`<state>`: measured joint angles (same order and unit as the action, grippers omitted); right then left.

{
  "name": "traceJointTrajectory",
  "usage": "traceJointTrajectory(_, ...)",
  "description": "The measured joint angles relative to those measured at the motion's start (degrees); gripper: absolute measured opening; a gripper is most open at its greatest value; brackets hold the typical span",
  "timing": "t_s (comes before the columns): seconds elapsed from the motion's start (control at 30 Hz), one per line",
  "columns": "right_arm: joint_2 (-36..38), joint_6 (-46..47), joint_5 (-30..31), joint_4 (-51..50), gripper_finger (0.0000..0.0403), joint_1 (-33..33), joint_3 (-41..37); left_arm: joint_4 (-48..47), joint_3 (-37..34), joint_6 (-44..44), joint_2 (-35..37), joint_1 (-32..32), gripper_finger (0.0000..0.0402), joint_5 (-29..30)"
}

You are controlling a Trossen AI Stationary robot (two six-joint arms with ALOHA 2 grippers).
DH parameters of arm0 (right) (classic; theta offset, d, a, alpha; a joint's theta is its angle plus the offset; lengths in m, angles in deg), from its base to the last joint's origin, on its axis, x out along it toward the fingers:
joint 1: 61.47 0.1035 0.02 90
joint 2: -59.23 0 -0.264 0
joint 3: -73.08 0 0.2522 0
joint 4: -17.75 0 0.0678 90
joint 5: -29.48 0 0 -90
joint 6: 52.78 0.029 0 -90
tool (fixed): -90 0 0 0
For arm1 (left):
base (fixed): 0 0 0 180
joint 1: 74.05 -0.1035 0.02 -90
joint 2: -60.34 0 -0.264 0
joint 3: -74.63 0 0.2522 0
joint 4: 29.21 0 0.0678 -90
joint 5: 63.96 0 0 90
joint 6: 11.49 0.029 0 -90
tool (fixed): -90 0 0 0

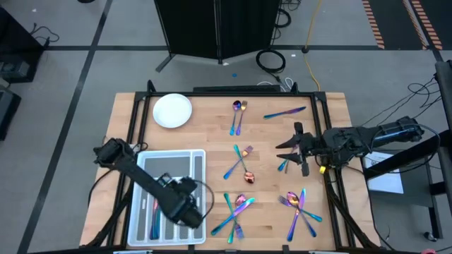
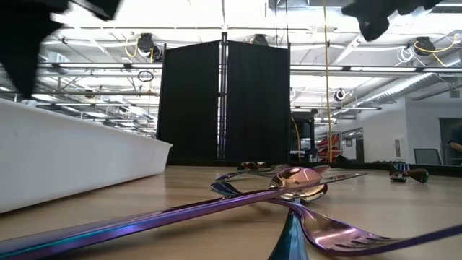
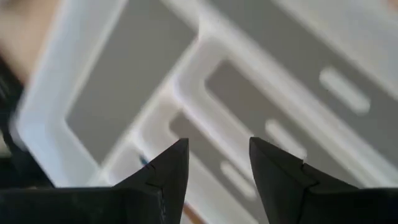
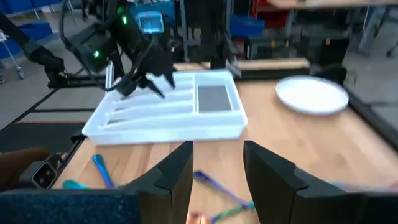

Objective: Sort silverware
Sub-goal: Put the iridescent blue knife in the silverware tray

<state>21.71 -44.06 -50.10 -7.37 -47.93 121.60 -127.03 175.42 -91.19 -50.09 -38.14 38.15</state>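
right hand [image 1: 291, 149] open, empty, right-centre of frame | left hand [image 1: 185, 212] open, empty, over tray [image 1: 199, 156] lower left | nearest silverware [image 1: 283, 165] just below right hand, long axis near vertical | you're closer with the right arm

Silverware [image 1: 244, 176] lies scattered right of the tray [image 1: 200, 169], plate [image 1: 172, 111] behind.

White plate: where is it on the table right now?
In the high view the white plate sits at the table's far left corner, just beyond the compartment tray, with the nearest silverware, a spoon and fork pair, to its right.
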Motion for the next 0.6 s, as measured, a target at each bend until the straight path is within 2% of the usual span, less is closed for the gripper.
traceJointTrajectory(0.23,-0.7,11.15,-0.04,-10.89,0.013,0.07,0.0,8.45,0.0,17.81,0.0,-7.05,0.0171,7.05)
traceJointTrajectory(0.37,-0.96,18.2,-0.02,-17.45,0.013,0.07,-0.21,19.94,0.0,30.96,0.0,-11.16,0.0171,10.11)
traceJointTrajectory(0.6,-1.4,26.72,-0.01,-20.5,0.013,0.07,-3.05,40.07,0.0,57.48,0.0,-20.28,0.0171,10.55)
